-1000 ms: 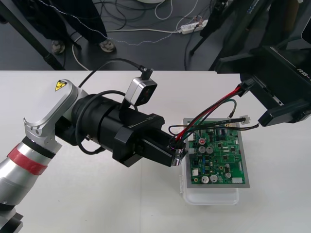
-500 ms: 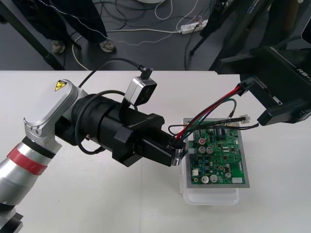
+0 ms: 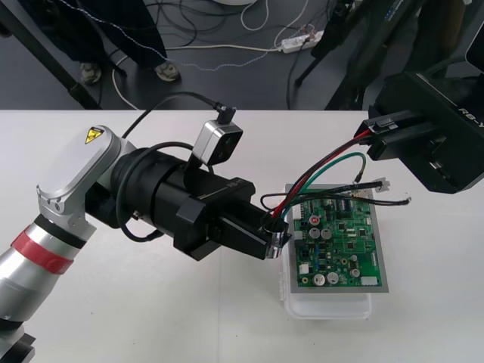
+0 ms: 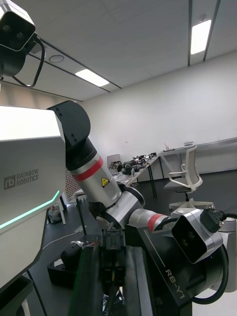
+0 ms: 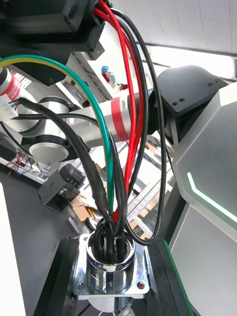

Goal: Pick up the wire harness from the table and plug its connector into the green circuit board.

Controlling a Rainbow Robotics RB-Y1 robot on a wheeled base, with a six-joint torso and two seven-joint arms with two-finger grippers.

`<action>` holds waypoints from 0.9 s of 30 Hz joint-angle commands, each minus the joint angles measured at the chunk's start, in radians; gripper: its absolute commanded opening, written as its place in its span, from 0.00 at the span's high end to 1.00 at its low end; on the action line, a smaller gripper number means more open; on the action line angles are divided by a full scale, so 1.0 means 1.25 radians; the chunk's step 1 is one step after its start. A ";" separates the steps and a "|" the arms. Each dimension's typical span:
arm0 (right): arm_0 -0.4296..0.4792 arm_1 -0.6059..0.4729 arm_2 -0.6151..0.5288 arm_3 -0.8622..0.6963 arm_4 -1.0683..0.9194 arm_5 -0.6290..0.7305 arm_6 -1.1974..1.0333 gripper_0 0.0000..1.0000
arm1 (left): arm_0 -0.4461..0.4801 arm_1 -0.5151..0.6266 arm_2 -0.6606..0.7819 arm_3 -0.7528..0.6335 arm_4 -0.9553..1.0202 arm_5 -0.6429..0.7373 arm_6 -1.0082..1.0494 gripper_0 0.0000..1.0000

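Where the table (image 3: 151, 318) lies pale, the left gripper (image 3: 277, 233) and, far right, the right gripper (image 3: 382, 134) flank the white base (image 3: 329, 306) and its green circuit board (image 3: 344, 249); the wire harness (image 3: 327, 164) arches between them, metal socket (image 5: 111, 266) clamped by the left at the board's left edge, black plug (image 4: 113, 249) seemingly pinched by the right

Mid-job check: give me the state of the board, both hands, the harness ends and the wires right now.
green circuit board, lying on its white base
left hand, shut on the metal socket at the board's left edge
right hand, shut on the black plug, beyond the board's far right corner
black plug, not in the board
wires, strung between the two hands
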 commanded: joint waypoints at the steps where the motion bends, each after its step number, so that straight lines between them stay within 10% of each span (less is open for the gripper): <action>1: -0.024 0.015 0.009 -0.024 -0.016 -0.005 0.000 1.00 | 0.016 -0.008 -0.012 -0.029 0.015 -0.027 0.044 1.00; 13: -0.024 0.015 0.009 -0.024 -0.018 -0.005 0.001 1.00 | 0.016 -0.006 -0.012 -0.029 0.013 -0.027 0.041 1.00; 14: -0.024 0.015 0.009 -0.024 -0.019 -0.005 0.001 1.00 | 0.016 -0.006 -0.011 -0.029 0.013 -0.027 0.041 0.94; 15: -0.024 0.015 0.009 -0.024 -0.018 -0.005 0.001 1.00 | 0.016 -0.006 -0.011 -0.029 0.007 -0.027 0.038 0.32; 16: -0.024 0.015 0.009 -0.024 -0.018 -0.005 0.001 1.00 | 0.016 -0.006 -0.007 -0.027 0.006 -0.027 0.036 0.11; 27: -0.024 0.015 0.009 -0.024 -0.018 -0.005 0.000 1.00 | 0.016 -0.005 0.040 -0.041 -0.040 -0.027 -0.037 0.00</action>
